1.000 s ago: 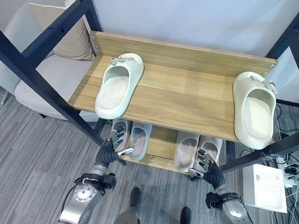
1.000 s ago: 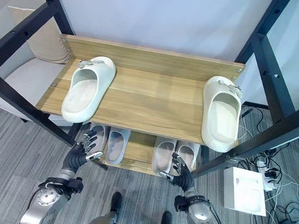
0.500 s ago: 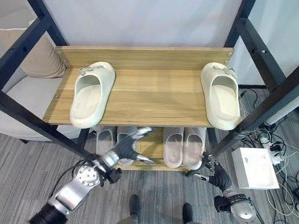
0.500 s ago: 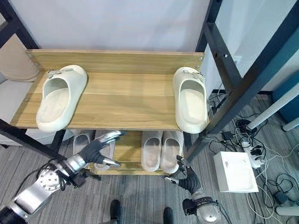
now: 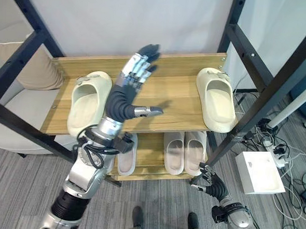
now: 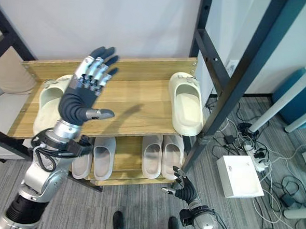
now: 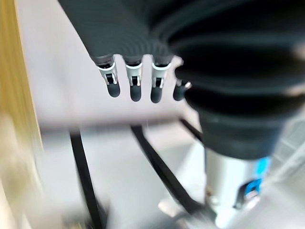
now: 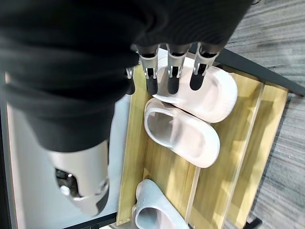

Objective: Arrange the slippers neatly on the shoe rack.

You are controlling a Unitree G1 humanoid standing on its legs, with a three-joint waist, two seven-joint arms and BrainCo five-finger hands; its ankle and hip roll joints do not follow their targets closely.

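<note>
Shoe rack (image 5: 179, 103): your wooden top shelf lies under the raised left fingers; a lower shelf sits below.
Left hand (image 5: 127, 89): you have it lifted over the top shelf, fingers straight and spread, holding nothing.
Cream slippers: one (image 5: 87, 107) just outside your left fingers, the other (image 5: 216, 98) well beyond the thumb, both on the top shelf.
Pale slippers (image 8: 183, 129): just past your right fingertips, on the lower shelf.
Right hand (image 6: 182, 187): low before the rack, fingers relaxed, empty.
</note>
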